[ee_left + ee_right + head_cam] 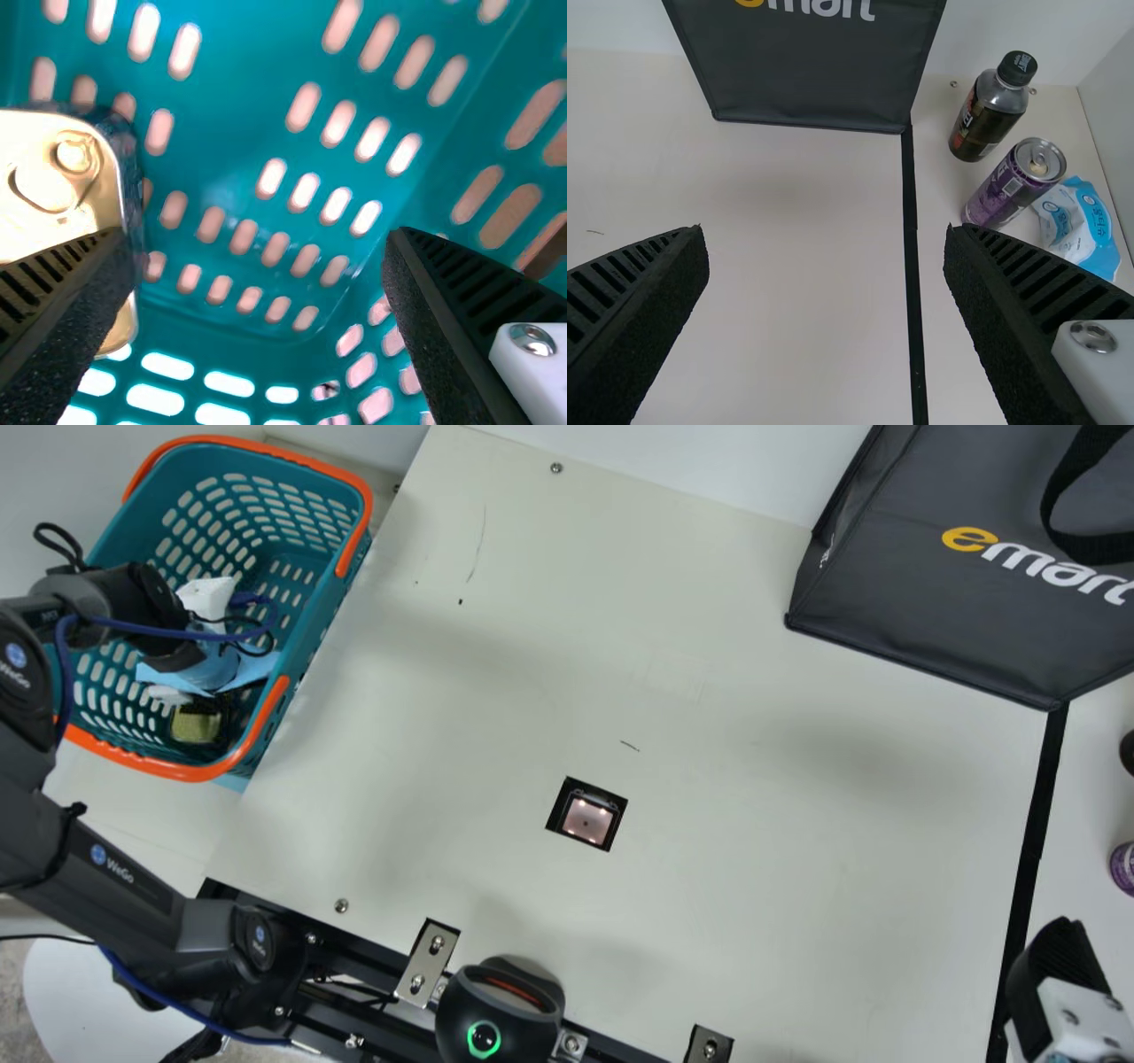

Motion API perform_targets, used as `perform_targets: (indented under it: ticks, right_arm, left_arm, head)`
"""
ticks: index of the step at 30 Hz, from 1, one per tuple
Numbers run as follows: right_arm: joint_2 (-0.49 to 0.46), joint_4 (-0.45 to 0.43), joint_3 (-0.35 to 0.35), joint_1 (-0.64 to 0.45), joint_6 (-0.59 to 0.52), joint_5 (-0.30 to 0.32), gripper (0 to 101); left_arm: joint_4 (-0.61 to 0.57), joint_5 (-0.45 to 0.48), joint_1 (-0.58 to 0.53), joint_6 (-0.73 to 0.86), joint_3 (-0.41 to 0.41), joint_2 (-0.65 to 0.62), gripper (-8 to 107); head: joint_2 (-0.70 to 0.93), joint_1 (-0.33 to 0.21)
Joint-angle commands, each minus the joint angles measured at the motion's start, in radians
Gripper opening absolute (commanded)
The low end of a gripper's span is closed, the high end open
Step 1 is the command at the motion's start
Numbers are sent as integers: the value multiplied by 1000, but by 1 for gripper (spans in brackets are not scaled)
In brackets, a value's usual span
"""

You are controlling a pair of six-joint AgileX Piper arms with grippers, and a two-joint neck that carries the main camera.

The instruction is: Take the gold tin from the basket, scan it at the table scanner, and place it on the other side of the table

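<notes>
My left gripper (217, 707) is down inside the teal basket (306, 615), partly hidden by its own arm. Beside it, low in the basket, is the gold tin (195, 726). In the left wrist view the left gripper (261, 266) stands open; one finger overlaps the gold tin (97, 199), and basket wall shows between the fingers. My right gripper (1059, 957) is at the table's right edge, and in the right wrist view the right gripper (824, 235) is open with nothing held. The table scanner (586, 819) is set into the tabletop.
A dark bag (939, 611) stands at the back right. Beyond the black strip (911, 257) are a dark-capped bottle (988, 111), a purple can (1010, 186) and a blue-white packet (1076, 226). A black device (496, 1014) sits at the near edge.
</notes>
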Motion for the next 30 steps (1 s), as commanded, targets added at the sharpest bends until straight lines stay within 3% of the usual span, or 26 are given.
perform_targets:
  ticks: [1,15,30]
  right_arm:
    - [0,0,0,0,0,0,95]
    - [0,0,0,0,0,0,95]
    - [0,0,0,0,0,0,95]
  left_arm:
    - [6,-5,-2,-10,-1,-5,90]
    - [112,11,35,-77,-21,-77,90]
    - [162,20,83,-89,-53,-65,90]
  head:
    - [4,-29]
    - [4,-29]
    - [4,-29]
